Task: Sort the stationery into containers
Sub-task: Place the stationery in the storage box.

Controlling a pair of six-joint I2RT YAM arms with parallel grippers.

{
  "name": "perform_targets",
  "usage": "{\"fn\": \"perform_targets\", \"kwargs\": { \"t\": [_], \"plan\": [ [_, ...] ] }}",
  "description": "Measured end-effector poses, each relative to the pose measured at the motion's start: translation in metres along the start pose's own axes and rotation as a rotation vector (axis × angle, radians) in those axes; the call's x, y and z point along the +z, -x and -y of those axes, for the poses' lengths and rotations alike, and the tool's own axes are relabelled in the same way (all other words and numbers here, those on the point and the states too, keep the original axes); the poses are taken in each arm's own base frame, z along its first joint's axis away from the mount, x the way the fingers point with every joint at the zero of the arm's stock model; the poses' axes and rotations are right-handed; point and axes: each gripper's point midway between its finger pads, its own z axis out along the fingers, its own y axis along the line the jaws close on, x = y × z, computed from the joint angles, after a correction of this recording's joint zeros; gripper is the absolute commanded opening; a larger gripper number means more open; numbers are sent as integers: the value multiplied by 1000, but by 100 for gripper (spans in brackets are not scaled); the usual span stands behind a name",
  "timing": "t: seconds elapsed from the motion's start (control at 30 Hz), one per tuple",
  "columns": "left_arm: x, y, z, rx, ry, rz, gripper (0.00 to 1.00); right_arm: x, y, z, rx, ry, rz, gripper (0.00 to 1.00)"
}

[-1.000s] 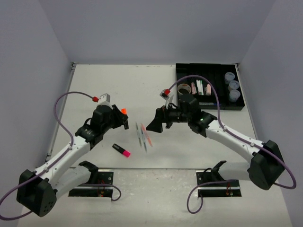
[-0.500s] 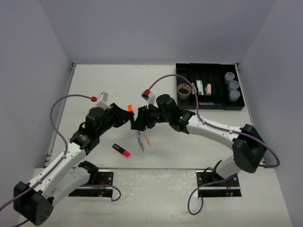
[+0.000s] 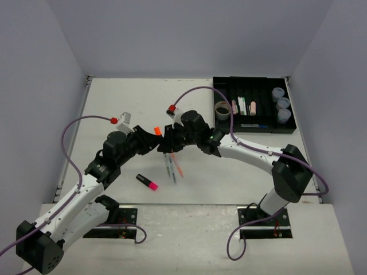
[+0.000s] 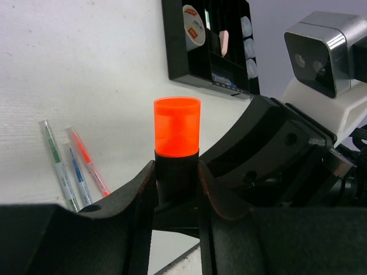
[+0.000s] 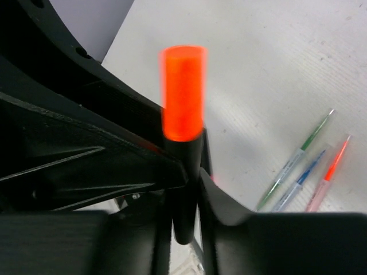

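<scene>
I have both arms meeting over the middle of the counter (image 3: pixel 126 103), wrists nose to nose. The left fingers (image 4: pixel 147 192) are clenched on the black barrel of the orange highlighter (image 4: pixel 176 129), which stands upright between them with its orange cap clear above the tips. From the right wrist view, the same barrel runs down between the right fingers (image 5: pixel 217 201), which press in on both sides of it, so I read both sets of fingers as grasping the one highlighter. It is held off the counter, between the two wrists.

Just near of the meeting point, three thin pens (image 3: pixel 172 166) lie side by side on the counter: a green one (image 4: pixel 60 166), a blue one (image 4: pixel 77 175) and an orange-red one (image 4: pixel 89 160), roughly parallel and close together. A pink highlighter (image 3: pixel 147 183) lies flat on the counter to their left, near the left arm and apart from the pens.

The black tray (image 3: pixel 217 103) sits at the far right corner, well apart from the fingers. The tape roll (image 3: pixel 222 110) is in its leftmost compartment, a few small items lie in the narrow slots beside it, and three bluish-lidded tubs (image 3: pixel 282 103) stand in a row along its right end.
</scene>
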Motion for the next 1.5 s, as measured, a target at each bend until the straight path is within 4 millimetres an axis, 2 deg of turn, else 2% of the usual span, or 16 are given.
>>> {"fn": "perform_targets", "kwargs": {
  "t": [0.03, 0.1, 0.17, 0.2, 0.33, 0.4, 0.47, 0.57, 0.63, 0.7, 0.77, 0.87, 1.0, 1.13, 1.27, 1.5],
  "plan": [
    [0, 1, 0, 1, 1, 3, 3, 1, 1, 0, -2, -2, 0, 0],
    [0, 1, 0, 1, 2, 7, 41, 1, 2, 1, -2, -14, 3, 0],
    [0, 2, -1, 10, 6, 9, 86, 0, 2, 2, -5, -27, 3, 0],
    [0, 3, -2, 8, 12, 15, 100, 0, 0, 5, -5, -41, -3, 0],
    [-2, 11, -7, 43, 98, 12, 100, -7, 7, 36, -2, -140, 9, 0],
    [-9, 22, -2, 79, 144, 26, 100, -19, 22, 68, 16, -229, 38, 0],
    [-21, 39, 7, 136, 169, 58, 100, -44, 47, 118, 47, -384, 87, 0],
    [-49, 68, 34, 228, 163, 122, 100, -112, 92, 202, 90, -661, 187, 0],
    [-71, 84, 51, 283, 145, 167, 100, -174, 120, 260, 133, -851, 253, 0],
    [-96, 97, 63, 338, 129, 213, 100, -230, 144, 305, 160, -1009, 313, 0],
    [-109, 100, 65, 371, 126, 231, 100, -271, 157, 340, 189, -1123, 327, 0],
    [-127, 99, 57, 431, 144, 244, 100, -307, 168, 382, 200, -1242, 292, 0],
    [-138, 97, 41, 492, 183, 265, 100, -317, 171, 430, 164, -1318, 187, 0],
    [-124, 82, 12, 526, 247, 207, 100, -309, 137, 461, 171, -1320, 28, 1],
    [-112, 63, -14, 537, 291, 136, 100, -302, 115, 468, 195, -1281, -49, 2],
    [-111, 59, -13, 534, 266, 134, 100, -284, 87, 469, 230, -1208, -110, 1]
  ]
}}
